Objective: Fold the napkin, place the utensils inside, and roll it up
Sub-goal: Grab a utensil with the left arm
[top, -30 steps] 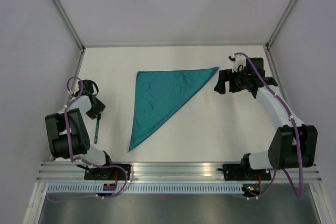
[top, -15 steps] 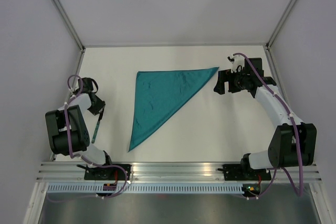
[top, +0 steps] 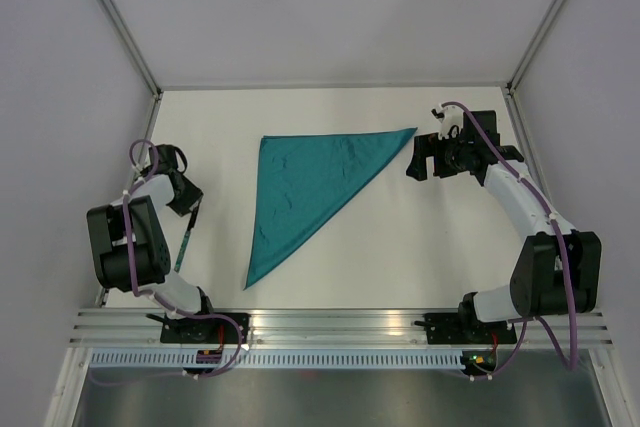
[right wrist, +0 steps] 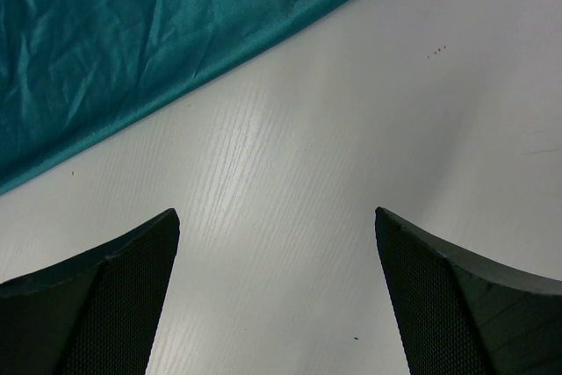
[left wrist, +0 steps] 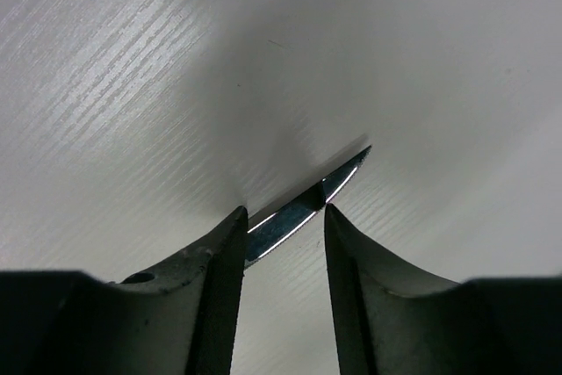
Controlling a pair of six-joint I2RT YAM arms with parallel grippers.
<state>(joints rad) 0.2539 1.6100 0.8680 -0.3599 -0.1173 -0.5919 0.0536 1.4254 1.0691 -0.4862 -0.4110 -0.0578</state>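
The teal napkin lies flat on the white table, folded into a triangle; its edge also shows in the right wrist view. A thin utensil with a green handle lies at the left of the table. My left gripper is over its far end. In the left wrist view the jaws stand apart, with a shiny blade lying on the table across the gap between the tips. My right gripper is open and empty just right of the napkin's right corner, and its wrist view shows only table between the fingers.
White enclosure walls with metal posts bound the table at left, back and right. A metal rail runs along the near edge by the arm bases.
My left wrist has shifted a little toward the back over the utensil, which now lies slightly tilted. The right arm and the napkin have not moved.
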